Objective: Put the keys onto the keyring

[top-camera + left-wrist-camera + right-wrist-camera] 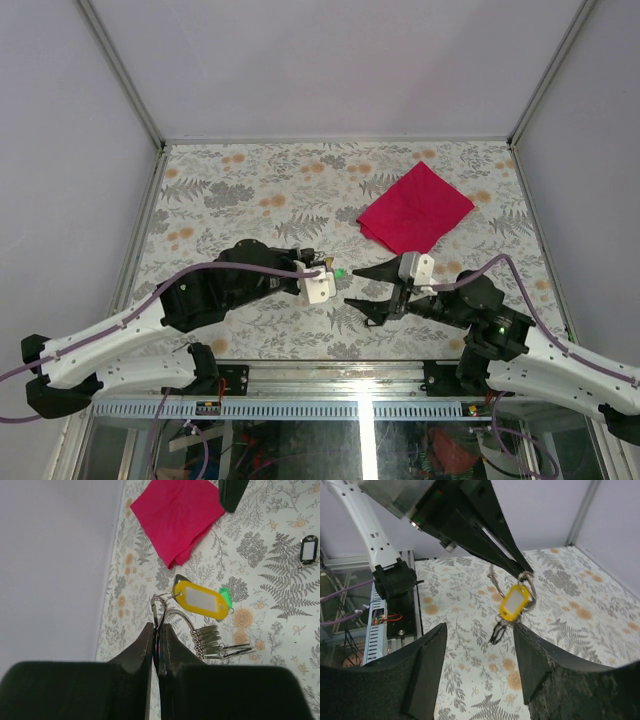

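My left gripper (328, 267) is shut on the thin silver keyring (161, 606) and holds it above the table; in its wrist view the fingers (172, 645) pinch the wire. A pale yellow key tag (201, 600), a green tag (226, 595) and several silver metal keys seen edge-on (210, 642) hang on the ring. One loose black-framed key tag (308, 550) lies on the table. My right gripper (350, 287) is open and empty, just right of the ring. In its wrist view (480, 630) the yellow tag (515, 602) hangs between and beyond its jaws.
A red cloth (415, 208) lies folded at the back right of the flowered tabletop (250, 190). White walls with metal posts enclose the table. The left arm's base and cables (395, 595) show at the near edge.
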### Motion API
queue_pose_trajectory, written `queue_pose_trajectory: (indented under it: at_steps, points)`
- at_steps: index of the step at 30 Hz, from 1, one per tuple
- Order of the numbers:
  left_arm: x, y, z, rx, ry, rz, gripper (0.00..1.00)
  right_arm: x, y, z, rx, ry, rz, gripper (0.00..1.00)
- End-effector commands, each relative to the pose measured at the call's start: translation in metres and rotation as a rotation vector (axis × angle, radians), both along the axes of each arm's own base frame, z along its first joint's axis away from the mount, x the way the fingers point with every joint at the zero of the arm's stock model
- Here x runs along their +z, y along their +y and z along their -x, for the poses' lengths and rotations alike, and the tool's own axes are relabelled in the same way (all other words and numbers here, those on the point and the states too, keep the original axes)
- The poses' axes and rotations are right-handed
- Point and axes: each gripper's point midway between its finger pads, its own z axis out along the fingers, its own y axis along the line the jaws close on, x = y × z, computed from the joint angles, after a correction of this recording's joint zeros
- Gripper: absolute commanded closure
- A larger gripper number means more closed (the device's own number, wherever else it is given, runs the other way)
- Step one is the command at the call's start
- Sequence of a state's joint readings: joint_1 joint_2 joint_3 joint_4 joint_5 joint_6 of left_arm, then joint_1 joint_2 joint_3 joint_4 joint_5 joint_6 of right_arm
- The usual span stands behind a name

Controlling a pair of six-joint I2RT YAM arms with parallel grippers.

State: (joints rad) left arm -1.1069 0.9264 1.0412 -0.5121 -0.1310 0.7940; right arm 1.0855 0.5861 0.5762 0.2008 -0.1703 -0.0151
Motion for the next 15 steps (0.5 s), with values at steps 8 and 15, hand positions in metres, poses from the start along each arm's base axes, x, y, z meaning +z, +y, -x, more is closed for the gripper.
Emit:
queue_pose_trajectory:
  at_steps: [8,15]
  points:
    - [0.052,-0.019,0.015,-0.112,-0.139,0.135,1.0,0.064,0.022,0.011,0.134,-0.222,-0.033,0.38]
    - [0.06,-0.022,0.028,-0.151,-0.151,0.172,1.0,0.078,0.017,0.006,0.088,-0.203,-0.069,0.32]
